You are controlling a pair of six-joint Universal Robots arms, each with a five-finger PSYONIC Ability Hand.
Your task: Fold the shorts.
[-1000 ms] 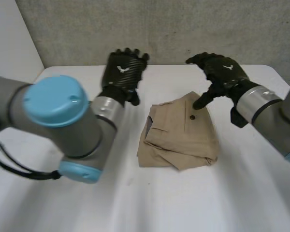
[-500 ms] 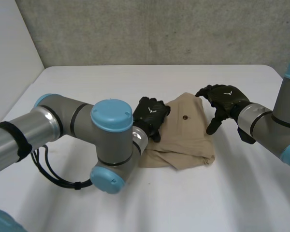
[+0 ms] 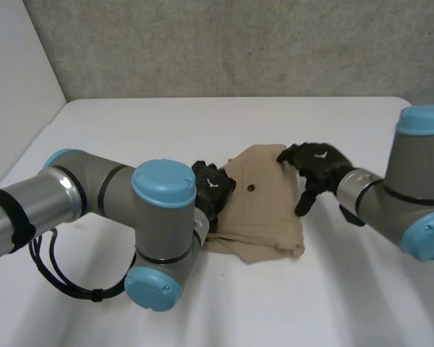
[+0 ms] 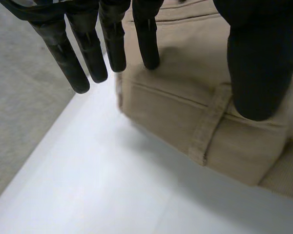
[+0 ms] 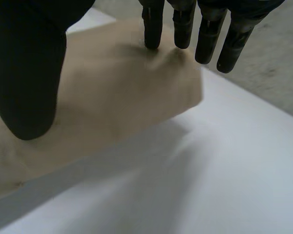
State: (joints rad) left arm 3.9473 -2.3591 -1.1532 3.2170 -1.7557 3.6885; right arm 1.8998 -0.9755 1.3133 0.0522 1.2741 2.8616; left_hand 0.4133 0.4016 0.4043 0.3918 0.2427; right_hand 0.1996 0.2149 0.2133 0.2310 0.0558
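Near room: I see bare white table (image 3: 325,303) between its near edge and the bundle, most of it on the right.
Left arm: the grey left arm with light-blue caps (image 3: 163,189) lies across the near left of the table, its bulk just beside the bundle's near left corner, so that side is crowded.
Shorts: the tan cotton shorts (image 3: 264,217) sit as a compact folded bundle around the table's middle, a dark button (image 3: 251,188) facing up. I judge the long axis to run from the near edge towards the far edge.
Left hand: the black left hand (image 3: 215,186) is on the bundle's left edge. Its wrist view shows straight, spread fingers (image 4: 147,46), one tip touching the cloth and the others over the table, with the thumb (image 4: 256,73) resting by a belt loop (image 4: 207,124). It grips nothing.
Right hand: the black right hand (image 3: 317,160) is at the far right corner, fingers (image 5: 153,29) straight with tips on the cloth, holding nothing.
Key relation: the bundle lies between both hands, each touching it, so either can press or tuck.
Far room: beyond the hands the table is open to its far edge.
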